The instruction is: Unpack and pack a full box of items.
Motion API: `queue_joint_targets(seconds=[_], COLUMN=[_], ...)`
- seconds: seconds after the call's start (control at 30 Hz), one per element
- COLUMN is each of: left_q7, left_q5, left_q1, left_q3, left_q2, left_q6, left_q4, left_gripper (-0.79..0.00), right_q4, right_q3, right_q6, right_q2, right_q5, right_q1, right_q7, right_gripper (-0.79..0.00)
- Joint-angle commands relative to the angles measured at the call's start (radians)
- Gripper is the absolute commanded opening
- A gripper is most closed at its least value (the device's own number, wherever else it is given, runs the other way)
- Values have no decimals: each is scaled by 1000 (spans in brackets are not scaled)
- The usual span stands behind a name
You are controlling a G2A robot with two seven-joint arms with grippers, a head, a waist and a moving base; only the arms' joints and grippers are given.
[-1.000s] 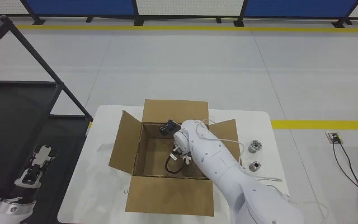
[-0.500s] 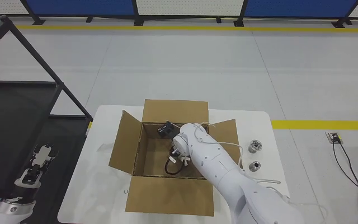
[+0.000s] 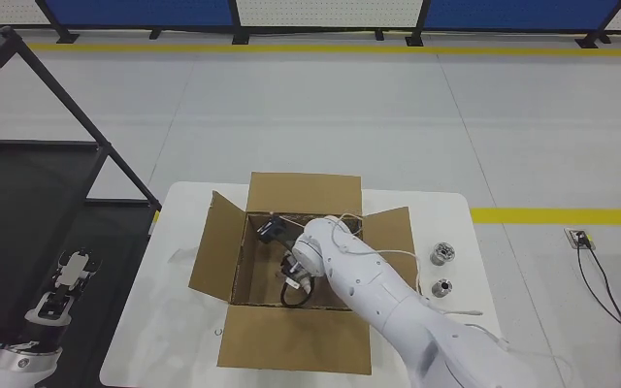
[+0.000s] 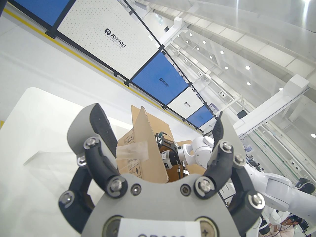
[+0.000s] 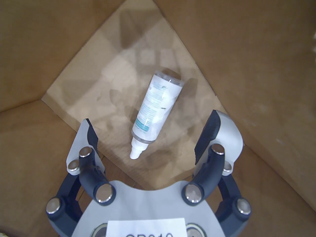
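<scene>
- Far left, the left gripper (image 4: 160, 119) hangs out past the left edge of the table (image 3: 175, 320), well apart from the box (image 3: 294, 338). Its jaws are spread wide with nothing between them, and they point up and across toward the box.
- The table is white with rounded corners, and the box sits in the middle of it.
- The box is brown cardboard and open at the top. All four flaps are folded outward: one toward the far side, one to each side, and a broad one lying toward the near edge of the table.
- The right arm comes in from the near right and bends down over the box's rim. This puts the right gripper (image 5: 150, 119) inside the box, looking down at its floor. Its jaws are wide open and hold nothing.
- A small white bottle (image 5: 158, 104) lies on its side on the bare cardboard floor of the box. It lines up with the gap between those open jaws, with its narrow nozzle end toward the gripper. Neither jaw touches it.
- To the right of the box, two small round metal pieces stand on the table. One is farther back (image 3: 442, 252), the other nearer (image 3: 441, 287), and both are clear of the right flap.
</scene>
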State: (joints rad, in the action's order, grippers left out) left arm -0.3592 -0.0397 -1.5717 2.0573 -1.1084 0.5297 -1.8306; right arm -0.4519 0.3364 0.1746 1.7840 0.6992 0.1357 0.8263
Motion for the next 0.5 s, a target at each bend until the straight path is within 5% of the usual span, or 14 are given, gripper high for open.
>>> queue_joint_targets(seconds=[0.0, 0.2, 0.37, 0.47], left_q7=[0, 0, 0, 0], left_q5=[0, 0, 0, 0], left_q1=[0, 0, 0, 0], left_q3=[0, 0, 0, 0], left_q2=[0, 0, 0, 0], left_q6=[0, 0, 0, 0], left_q4=[0, 0, 0, 0], left_gripper=[0, 0, 0, 0], right_q4=[-53, -303, -765, -837], right_q3=[25, 148, 386, 429], right_q6=[22, 55, 97, 106], right_q2=[-31, -171, -345, -368], right_q5=[4, 61, 173, 191], right_q1=[11, 105, 351, 399], right_q7=[-25, -118, -97, -77], right_gripper=[0, 0, 0, 0])
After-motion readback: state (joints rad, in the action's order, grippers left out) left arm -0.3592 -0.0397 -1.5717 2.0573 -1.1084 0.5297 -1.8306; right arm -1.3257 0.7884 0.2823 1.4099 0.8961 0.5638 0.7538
